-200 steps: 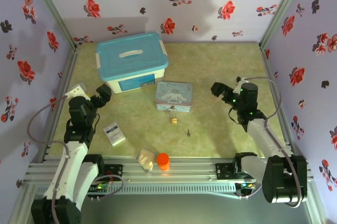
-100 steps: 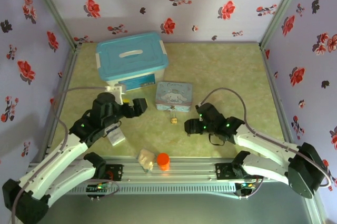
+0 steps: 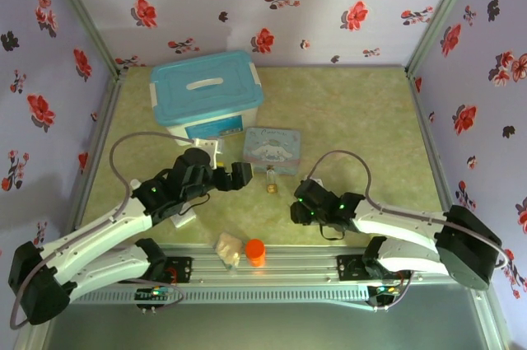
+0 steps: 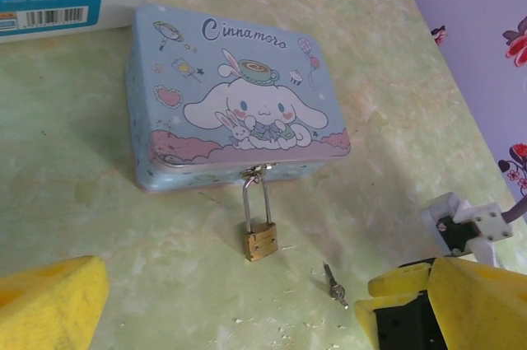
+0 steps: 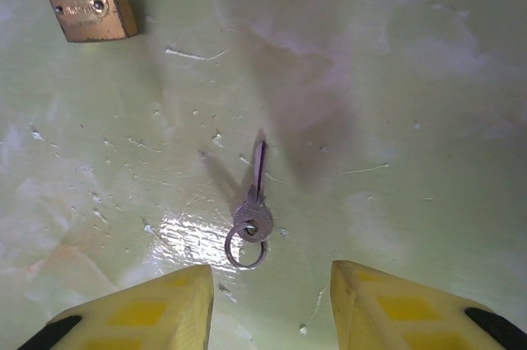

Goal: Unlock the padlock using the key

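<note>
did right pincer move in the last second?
Yes. The right pincer swung left and nearer, from well right of the blue tin to near its front right corner, over the key.

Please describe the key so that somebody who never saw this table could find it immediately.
Find the pale blue rectangular cartoon tin on the green table; a small brass padlock hangs from its front clasp. The thin dark metal key lies flat to the right of that padlock, not touching it. It alone is a slim grey sliver carrying a small wire ring.

"Cinnamoro…" on pale blue tin lid.
</note>
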`<act>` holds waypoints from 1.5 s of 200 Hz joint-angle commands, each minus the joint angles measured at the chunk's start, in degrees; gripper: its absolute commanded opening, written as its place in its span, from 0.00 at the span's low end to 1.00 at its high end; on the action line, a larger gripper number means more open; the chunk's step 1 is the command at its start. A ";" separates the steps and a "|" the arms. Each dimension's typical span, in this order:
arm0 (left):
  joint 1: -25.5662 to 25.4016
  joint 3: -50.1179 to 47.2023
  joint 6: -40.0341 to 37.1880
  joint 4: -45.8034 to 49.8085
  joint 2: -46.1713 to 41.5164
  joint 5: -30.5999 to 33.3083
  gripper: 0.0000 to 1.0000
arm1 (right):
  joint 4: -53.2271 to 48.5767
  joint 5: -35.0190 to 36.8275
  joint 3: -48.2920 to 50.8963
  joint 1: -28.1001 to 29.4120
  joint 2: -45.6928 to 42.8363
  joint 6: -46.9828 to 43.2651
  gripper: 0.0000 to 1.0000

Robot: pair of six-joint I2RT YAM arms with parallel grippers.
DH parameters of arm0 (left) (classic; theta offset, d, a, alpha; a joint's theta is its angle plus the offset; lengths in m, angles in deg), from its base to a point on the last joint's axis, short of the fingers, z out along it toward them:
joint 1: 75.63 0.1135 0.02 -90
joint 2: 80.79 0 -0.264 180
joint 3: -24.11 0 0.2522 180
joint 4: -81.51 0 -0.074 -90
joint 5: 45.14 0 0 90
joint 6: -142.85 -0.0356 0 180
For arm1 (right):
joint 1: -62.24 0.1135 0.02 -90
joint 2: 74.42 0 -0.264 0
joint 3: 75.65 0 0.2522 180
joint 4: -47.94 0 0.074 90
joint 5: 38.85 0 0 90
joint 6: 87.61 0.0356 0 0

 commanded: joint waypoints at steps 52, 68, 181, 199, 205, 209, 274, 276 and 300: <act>-0.80 -1.66 1.92 -6.58 0.20 1.64 1.00 | 3.50 3.25 -1.56 2.61 5.53 1.02 0.36; -0.81 -1.76 1.85 -6.35 0.15 1.64 1.00 | 1.66 4.86 -2.59 3.54 7.18 0.98 0.35; -0.80 -3.93 0.45 -6.70 0.70 3.31 1.00 | 5.24 2.25 -3.98 2.83 16.21 -2.18 0.10; -0.80 -4.75 0.00 -7.89 -0.17 4.40 1.00 | 3.72 0.12 -4.56 2.03 15.80 -3.14 0.04; -0.81 -5.59 0.11 -9.00 -0.50 4.75 1.00 | 3.17 0.29 -4.59 2.03 15.34 -3.38 0.03; -0.81 -6.18 0.27 -9.87 -0.81 4.95 1.00 | 2.90 0.29 -4.59 1.99 14.95 -3.41 0.03; -2.45 -10.55 2.47 -23.15 3.37 0.76 1.00 | 2.11 -0.93 -4.44 0.54 6.29 -9.27 0.00; -2.42 -10.64 2.45 -23.30 3.51 0.80 1.00 | 2.12 -1.08 -4.50 0.49 5.97 -9.51 0.00; -2.60 -11.31 2.44 -23.89 4.20 0.78 1.00 | -2.42 0.59 -7.49 -0.17 5.80 -10.35 0.06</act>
